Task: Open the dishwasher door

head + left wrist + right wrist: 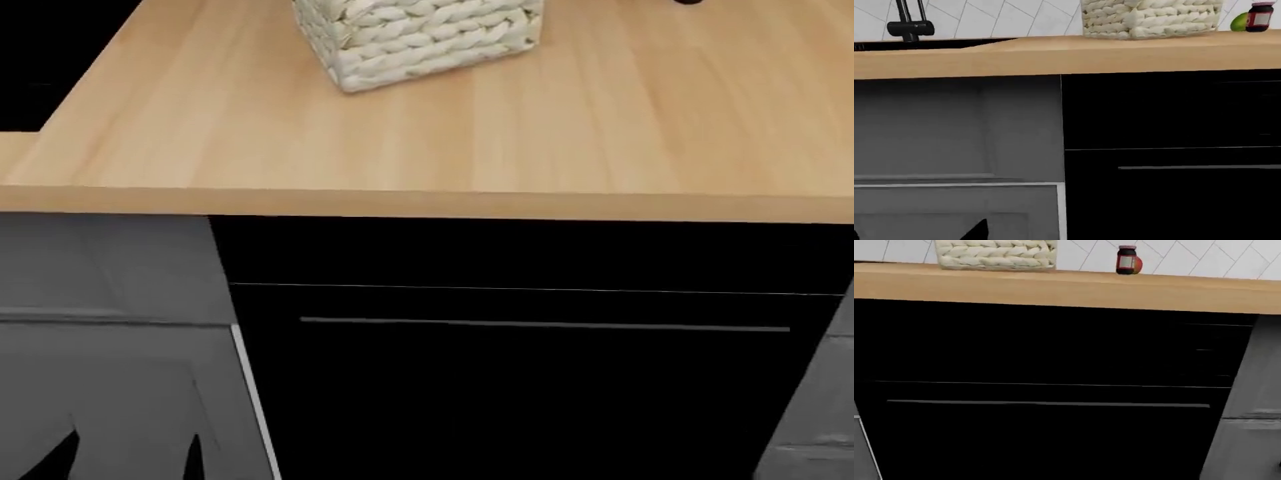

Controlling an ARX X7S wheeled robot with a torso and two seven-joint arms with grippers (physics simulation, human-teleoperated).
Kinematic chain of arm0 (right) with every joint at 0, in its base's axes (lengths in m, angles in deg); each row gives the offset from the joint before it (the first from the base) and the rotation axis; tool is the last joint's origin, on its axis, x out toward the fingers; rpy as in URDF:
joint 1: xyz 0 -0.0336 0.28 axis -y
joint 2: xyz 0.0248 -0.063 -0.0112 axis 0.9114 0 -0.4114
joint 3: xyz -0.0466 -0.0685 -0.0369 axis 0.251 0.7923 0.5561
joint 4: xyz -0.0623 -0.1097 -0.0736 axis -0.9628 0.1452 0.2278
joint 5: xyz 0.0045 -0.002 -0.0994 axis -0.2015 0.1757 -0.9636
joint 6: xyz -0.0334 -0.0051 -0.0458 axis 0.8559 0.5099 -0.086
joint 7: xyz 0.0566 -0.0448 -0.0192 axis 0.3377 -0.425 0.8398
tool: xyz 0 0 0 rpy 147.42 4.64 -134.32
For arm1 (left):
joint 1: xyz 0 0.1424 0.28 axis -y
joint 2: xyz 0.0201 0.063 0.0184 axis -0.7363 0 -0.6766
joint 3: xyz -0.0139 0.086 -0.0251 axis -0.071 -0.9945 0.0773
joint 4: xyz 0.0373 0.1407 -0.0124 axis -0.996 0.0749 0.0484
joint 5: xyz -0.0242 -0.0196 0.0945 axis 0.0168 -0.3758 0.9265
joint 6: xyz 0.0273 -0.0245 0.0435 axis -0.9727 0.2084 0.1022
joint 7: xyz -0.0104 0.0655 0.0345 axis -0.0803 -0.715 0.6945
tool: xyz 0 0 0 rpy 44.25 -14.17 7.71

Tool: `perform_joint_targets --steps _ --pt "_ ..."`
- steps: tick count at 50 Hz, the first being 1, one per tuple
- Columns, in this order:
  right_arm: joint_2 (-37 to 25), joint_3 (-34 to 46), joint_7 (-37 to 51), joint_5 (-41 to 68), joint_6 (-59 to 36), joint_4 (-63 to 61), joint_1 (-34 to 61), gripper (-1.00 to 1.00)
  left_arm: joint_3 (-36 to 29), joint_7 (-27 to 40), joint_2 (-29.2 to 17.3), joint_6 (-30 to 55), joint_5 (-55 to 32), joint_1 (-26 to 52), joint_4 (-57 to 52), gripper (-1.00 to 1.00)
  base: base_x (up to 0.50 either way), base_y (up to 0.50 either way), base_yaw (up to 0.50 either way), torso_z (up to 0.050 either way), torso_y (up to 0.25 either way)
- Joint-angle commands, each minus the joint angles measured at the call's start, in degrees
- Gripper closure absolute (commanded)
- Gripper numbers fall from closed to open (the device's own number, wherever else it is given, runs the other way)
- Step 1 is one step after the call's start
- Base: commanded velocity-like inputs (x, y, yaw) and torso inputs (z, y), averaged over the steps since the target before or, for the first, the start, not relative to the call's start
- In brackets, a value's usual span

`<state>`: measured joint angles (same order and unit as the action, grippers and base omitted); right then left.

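Glossy black is filling most of the head view, where the dishwasher door [534, 400] is being seen standing upright under the wooden countertop [441, 130], flush with the dark strip above it. Its thin silver handle [545, 325] is being shown running level across the panel near the top edge, and nothing is touching it. A woven cream basket [416, 38] is being carried by the countertop, set back from the front edge. Grey cabinet doors [120, 400] are being seen just beside the dishwasher on the robot's left.

Dark pointed shapes at the lower left corner of the head view are being taken for the left gripper [134, 455], held low in front of the grey cabinet and well apart from the handle; how wide its fingers are standing cannot be told. The right gripper is not being shown in any view.

From the right wrist view, a small dark jar [1126, 260] is being seen on the countertop against the white tiled wall [1201, 257].
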<state>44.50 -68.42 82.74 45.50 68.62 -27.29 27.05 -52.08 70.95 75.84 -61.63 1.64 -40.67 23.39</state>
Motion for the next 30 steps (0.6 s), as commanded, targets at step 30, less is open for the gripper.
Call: perform_joint_targets --steps 30 --pt "-1.37 2.51 1.0 0.95 1.38 -0.89 -0.53 -1.0 -0.6 1.41 -1.39 -1.61 -2.21 -0.7 -0.86 -1.0 0.05 0.0 0.0 -0.027 -0.04"
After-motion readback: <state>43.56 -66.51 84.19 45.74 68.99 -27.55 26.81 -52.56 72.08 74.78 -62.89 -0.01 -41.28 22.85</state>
